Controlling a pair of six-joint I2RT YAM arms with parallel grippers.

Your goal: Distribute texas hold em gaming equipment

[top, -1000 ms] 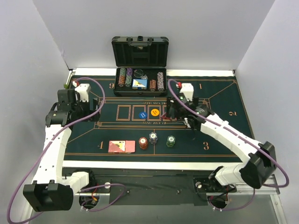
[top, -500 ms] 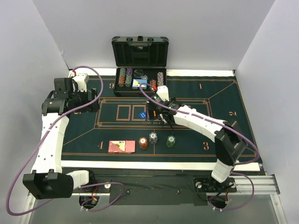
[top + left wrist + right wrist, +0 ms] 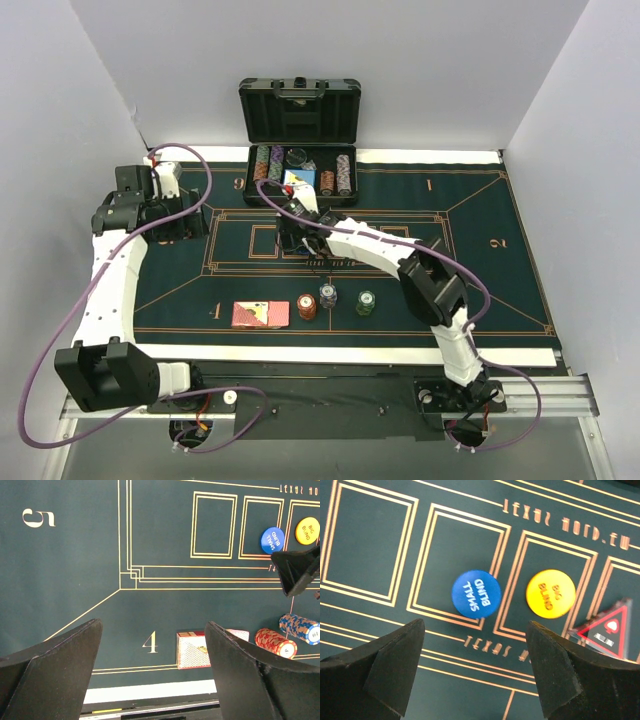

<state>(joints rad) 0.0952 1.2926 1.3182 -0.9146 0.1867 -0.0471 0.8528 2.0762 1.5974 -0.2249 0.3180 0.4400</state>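
Right gripper [image 3: 474,626] is spread wide, nothing in it, hanging over the blue disc [image 3: 476,593]. My left gripper [image 3: 152,625] is also wide and empty, over toward the left side of the green felt [image 3: 480,250]. Plain white walls [image 3: 100,80] on three sides. Black case [image 3: 300,150] at the far edge, lid up, racked chips [image 3: 268,165] inside. Red-backed cards [image 3: 261,314] lie near the front edge, left of centre; the left wrist view shows them partly blocked by the left gripper itself. To their right: red stack [image 3: 307,306], grey stack [image 3: 328,295], green stack [image 3: 366,302]; the green one is not visible from the left wrist. In the top view my right arm covers the discs. The right wrist view shows them: blue reads SMALL BLIND, the yellow disc [image 3: 551,593] beside it reads BIG BLIND, and the triangular marker [image 3: 605,627] is just past that, one corner cut off by the right gripper.
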